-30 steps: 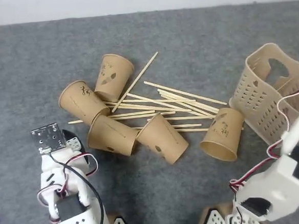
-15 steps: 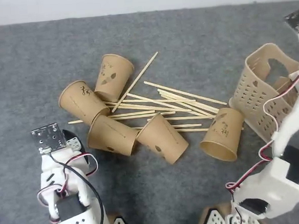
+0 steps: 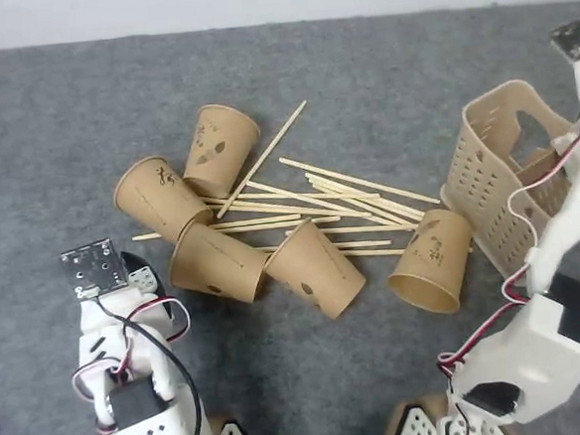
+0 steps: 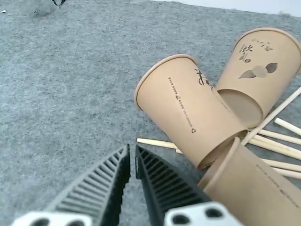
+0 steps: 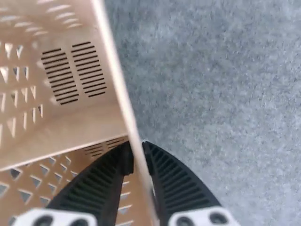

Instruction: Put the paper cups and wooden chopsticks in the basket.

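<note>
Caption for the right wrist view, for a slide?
Right gripper shut on the basket wall, above grey carpet.

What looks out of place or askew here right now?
The basket is turned at an angle, though standing upright, with the right pincer clamped on its wall. Beside it, five cups lie on their sides, jumbled among loose chopsticks that point in different directions.
</note>
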